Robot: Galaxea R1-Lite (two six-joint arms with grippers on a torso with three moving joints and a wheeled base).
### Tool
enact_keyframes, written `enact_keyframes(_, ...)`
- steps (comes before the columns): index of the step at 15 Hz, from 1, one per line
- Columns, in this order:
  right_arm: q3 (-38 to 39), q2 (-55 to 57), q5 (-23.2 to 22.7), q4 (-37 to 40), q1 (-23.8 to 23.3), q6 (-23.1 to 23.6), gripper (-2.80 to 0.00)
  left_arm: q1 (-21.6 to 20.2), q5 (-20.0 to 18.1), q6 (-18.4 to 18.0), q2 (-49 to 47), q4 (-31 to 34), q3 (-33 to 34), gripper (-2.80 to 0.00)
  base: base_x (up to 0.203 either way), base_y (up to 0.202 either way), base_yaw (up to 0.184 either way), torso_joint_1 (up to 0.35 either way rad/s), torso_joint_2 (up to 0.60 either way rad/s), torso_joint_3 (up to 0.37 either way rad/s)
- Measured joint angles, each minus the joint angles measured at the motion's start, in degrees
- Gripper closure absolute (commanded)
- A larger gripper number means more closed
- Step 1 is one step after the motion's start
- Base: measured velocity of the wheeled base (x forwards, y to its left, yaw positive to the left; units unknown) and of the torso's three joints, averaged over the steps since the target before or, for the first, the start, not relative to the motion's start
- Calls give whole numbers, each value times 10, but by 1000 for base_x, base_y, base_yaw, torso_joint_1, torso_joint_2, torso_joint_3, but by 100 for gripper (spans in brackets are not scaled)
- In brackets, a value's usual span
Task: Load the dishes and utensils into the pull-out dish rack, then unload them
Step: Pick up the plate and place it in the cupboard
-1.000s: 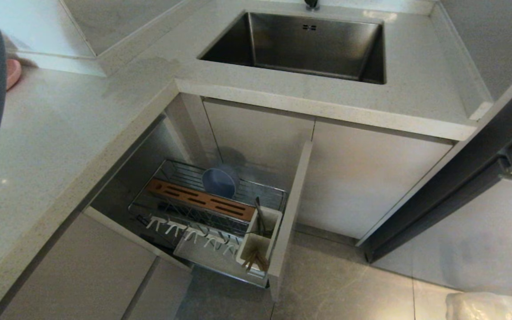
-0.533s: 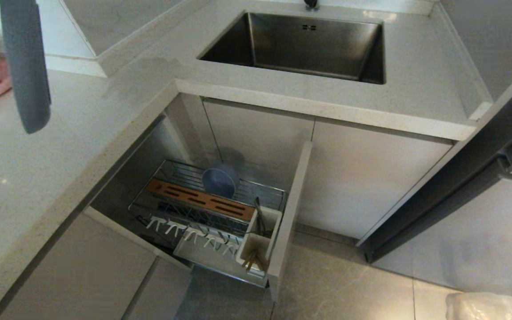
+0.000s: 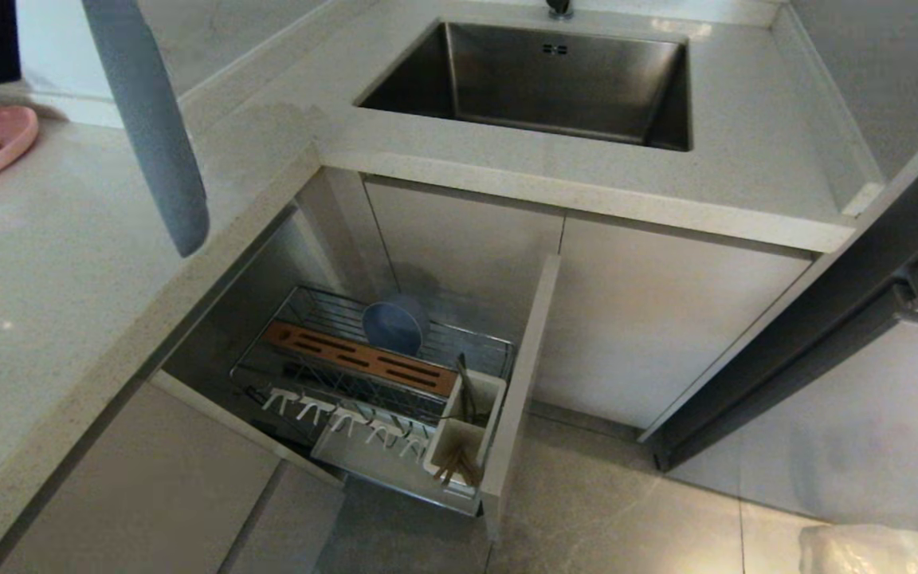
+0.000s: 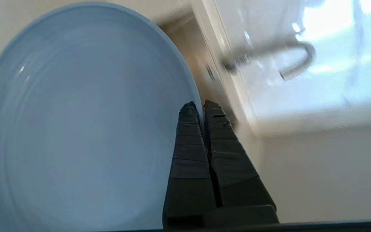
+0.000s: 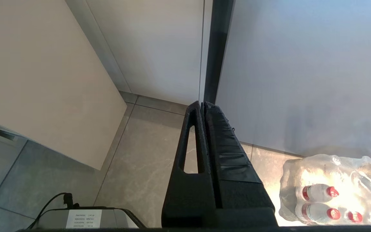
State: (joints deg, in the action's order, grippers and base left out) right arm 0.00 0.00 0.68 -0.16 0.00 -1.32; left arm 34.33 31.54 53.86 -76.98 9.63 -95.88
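In the head view, we see the plate (image 3: 148, 127) edge-on above the table (image 3: 45, 279); the bowl (image 3: 394, 325) sits in the rack (image 3: 363, 375). Left wrist view: our left gripper (image 4: 201, 108) pinches the plate's rim. Right wrist view: the right gripper (image 5: 202, 106) is pressed together over the floor (image 5: 140, 161).

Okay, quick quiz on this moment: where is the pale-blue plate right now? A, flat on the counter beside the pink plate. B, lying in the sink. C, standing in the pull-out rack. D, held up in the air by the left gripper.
D: the left gripper has its jaws shut on the rim of the pale-blue plate, which hangs edge-on above the counter.
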Motion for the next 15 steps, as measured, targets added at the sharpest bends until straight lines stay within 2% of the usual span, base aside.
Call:
enact_keyframes(3, 0, 0, 0, 0, 0, 0, 0, 68, 21, 18, -2, -49, 54, 0, 0, 0, 0, 0, 0, 0)
enact_keyframes(5, 0, 0, 0, 0, 0, 0, 0, 93, 48, 19, -8, -113, 101, 0, 0, 0, 0, 0, 0, 0)
enact_keyframes(8, 0, 0, 0, 0, 0, 0, 0, 106, 116, 19, -38, -215, 147, 0, 0, 0, 0, 0, 0, 0)
enact_keyframes(10, 0, 0, 0, 0, 0, 0, 0, 116, 158, 19, -63, -252, 168, 0, 0, 0, 0, 0, 0, 0)
enact_keyframes(12, 0, 0, 0, 0, 0, 0, 0, 122, 170, 27, -81, -262, 189, 0, 0, 0, 0, 0, 0, 0)
enact_keyframes(15, 0, 0, 0, 0, 0, 0, 0, 123, 169, 63, -93, -283, 229, 0, 0, 0, 0, 0, 0, 0)
